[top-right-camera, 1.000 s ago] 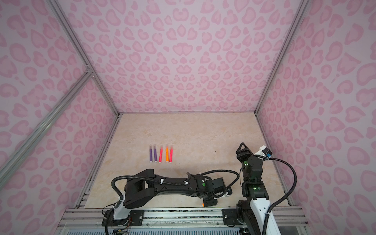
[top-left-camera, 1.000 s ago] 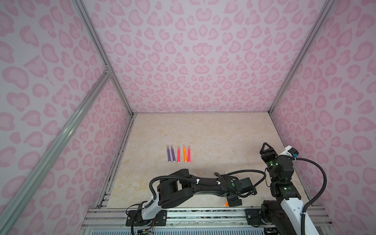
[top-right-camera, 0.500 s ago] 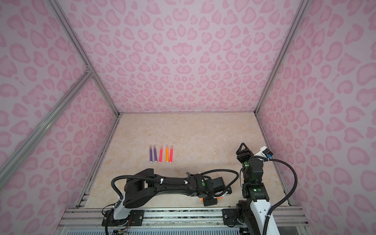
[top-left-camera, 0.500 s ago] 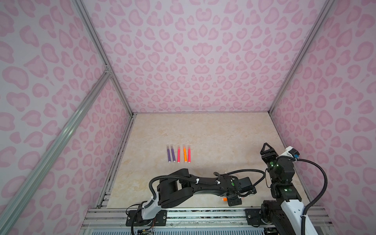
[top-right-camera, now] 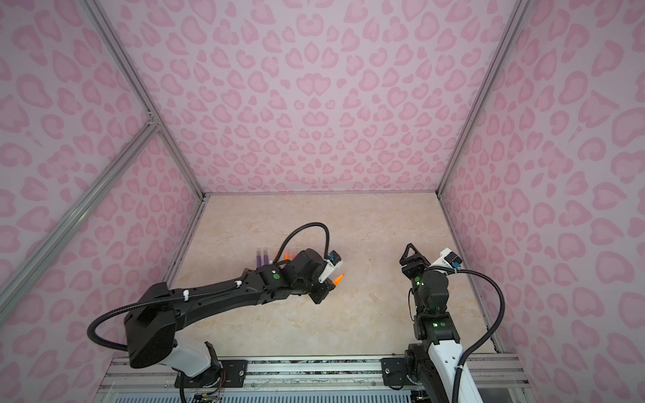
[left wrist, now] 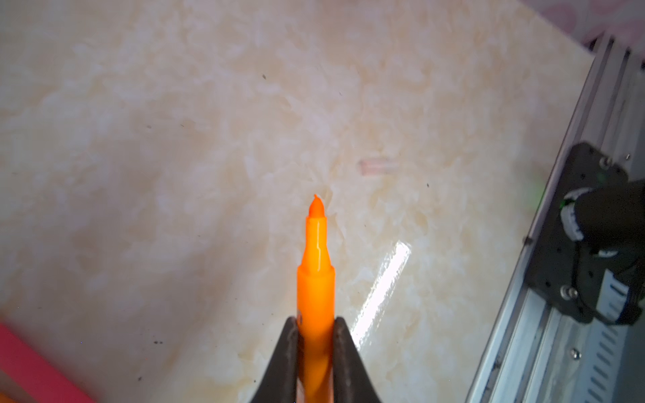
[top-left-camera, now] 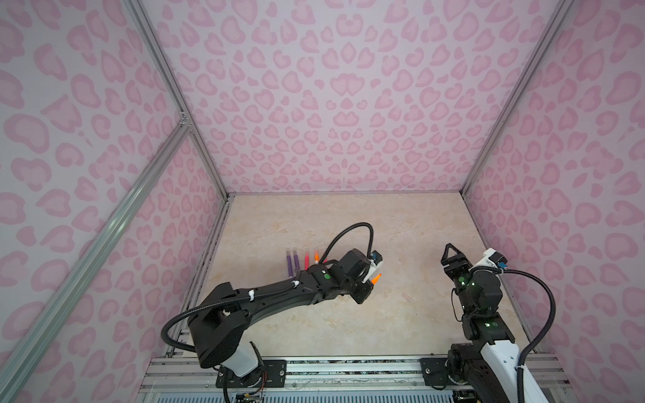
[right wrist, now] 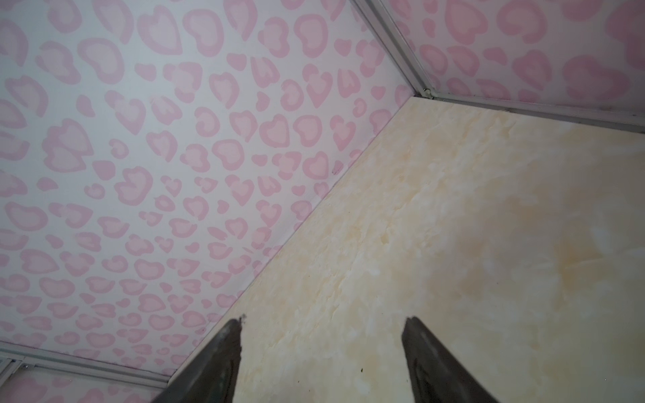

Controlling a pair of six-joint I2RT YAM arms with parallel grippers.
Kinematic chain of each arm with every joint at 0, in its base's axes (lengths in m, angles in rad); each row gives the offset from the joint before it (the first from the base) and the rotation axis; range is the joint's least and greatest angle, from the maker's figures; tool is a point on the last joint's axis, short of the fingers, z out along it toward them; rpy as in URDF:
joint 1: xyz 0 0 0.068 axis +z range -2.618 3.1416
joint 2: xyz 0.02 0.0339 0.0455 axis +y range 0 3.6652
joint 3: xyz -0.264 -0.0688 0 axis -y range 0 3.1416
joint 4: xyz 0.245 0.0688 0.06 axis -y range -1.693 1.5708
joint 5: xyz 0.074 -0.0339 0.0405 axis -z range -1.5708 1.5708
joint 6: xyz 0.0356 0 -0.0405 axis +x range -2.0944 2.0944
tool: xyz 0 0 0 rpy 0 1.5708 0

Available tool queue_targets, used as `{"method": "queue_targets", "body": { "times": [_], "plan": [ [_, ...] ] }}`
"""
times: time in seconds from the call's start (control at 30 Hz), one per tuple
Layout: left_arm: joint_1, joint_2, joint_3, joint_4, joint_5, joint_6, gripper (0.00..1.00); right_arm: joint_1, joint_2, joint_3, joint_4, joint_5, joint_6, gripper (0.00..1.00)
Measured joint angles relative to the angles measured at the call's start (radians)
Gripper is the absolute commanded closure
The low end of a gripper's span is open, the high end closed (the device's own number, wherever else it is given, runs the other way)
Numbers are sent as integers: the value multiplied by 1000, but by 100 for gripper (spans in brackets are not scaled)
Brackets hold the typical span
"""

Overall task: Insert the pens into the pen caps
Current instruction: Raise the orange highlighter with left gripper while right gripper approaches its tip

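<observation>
Beige tabletop [left wrist: 174, 139]; left end effector [left wrist: 316, 320] clamps orange pen [left wrist: 316, 282].

**Layout: pen row left, cap between the arms**

Your pen row [top-left-camera: 296, 263] lies on the worktop [top-left-camera: 349, 331], centre-left, just behind the left gripper [left wrist: 316, 319]. Held pen [top-left-camera: 376, 278] points right, toward the loose cap [left wrist: 378, 165] on the worktop. Right gripper [top-left-camera: 451, 252] sits far right, well apart.

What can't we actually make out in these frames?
Row of pens: near ends hidden behind the left arm, both top views; count unclear.
Pen cap: blurred, left wrist view; open end unreadable.
Orange pen: rear hidden inside the left gripper.
Pink pen: cut off by left wrist frame edge.
</observation>
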Motion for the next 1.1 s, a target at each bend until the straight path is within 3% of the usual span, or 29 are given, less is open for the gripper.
{"method": "queue_targets", "body": {
  "times": [0.2, 0.37, 0.63, 1.1],
  "plan": [
    [136, -169, -148, 90, -135, -147, 97, 241, 150, 91, 53, 55, -72, 24],
    [145, -239, -206, 135, -200, -196, 97, 448, 300, 162, 116, 80, -112, 27],
    [145, -241, -214, 172, -179, -206, 97, 712, 532, 267, 216, 75, -115, 35],
    [142, -234, -214, 212, -91, -202, 97, 814, 649, 289, 321, 36, -63, 39]
  ]
}}
